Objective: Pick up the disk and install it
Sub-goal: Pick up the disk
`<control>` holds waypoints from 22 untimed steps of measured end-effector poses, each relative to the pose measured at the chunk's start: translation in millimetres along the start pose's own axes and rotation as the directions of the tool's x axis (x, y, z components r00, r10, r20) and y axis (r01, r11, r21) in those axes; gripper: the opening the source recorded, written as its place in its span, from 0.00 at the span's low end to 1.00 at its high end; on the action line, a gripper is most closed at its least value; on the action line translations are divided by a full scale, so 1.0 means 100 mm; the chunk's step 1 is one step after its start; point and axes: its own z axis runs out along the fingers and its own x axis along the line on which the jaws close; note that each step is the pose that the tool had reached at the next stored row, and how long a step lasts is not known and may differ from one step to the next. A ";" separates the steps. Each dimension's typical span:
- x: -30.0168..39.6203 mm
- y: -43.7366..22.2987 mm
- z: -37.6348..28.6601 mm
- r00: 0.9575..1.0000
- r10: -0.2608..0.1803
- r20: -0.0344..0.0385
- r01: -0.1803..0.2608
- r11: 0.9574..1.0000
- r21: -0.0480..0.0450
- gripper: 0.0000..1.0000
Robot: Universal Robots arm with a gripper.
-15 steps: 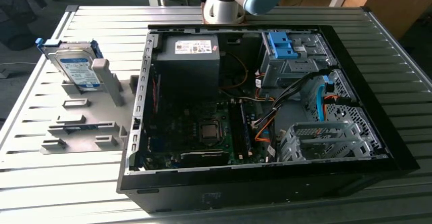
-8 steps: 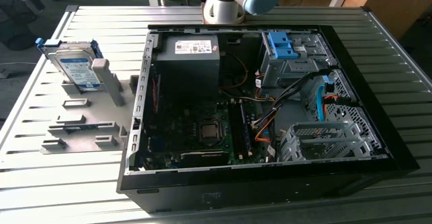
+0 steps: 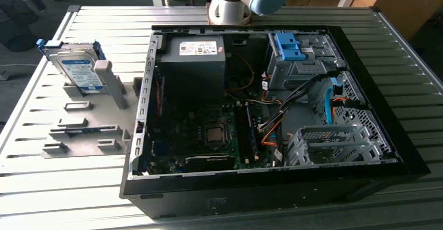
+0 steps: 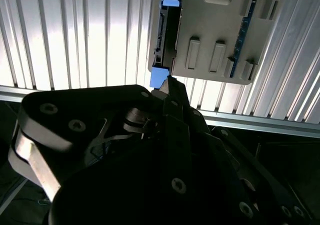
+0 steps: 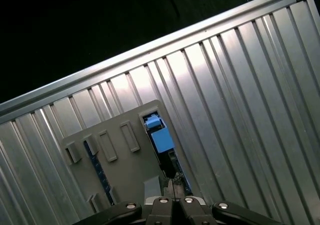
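the silver rectangular hard disk in its bright blue plastic carrier frame point(image 3: 76, 66) stands on edge in a grey slotted holder rack point(image 3: 90, 122) at the upper left of the exterior view. the rack sits on the ribbed metal counter point(image 3: 41, 188) beside the open black computer case point(image 3: 277, 199). in both wrist views the dark claw point(image 5: 171, 180) point(image 4: 170, 85) points at the disk, fingers pressed together and gripping nothing.

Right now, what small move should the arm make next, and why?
Probably open the gripper. It looks shut, narrower than the disk it hovers above, and the disk stands on edge, untouched, in its grey holder on the table. Shut jaws could not straddle it.
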 end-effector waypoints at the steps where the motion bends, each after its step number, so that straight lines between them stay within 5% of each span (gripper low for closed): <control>1: 0.000 0.000 0.000 1.000 0.000 0.000 0.000 1.000 0.000 0.11; 12: 0.000 0.000 0.000 1.000 -0.005 0.000 0.005 1.000 -0.001 0.11; 15: 0.000 0.000 0.002 1.000 -0.004 -0.006 0.004 1.000 -0.016 0.11; 18: 0.000 0.000 0.009 1.000 -0.006 -0.006 0.006 1.000 -0.018 0.11; 22: 0.002 0.001 0.019 0.998 -0.068 -0.005 0.068 0.997 -0.025 0.11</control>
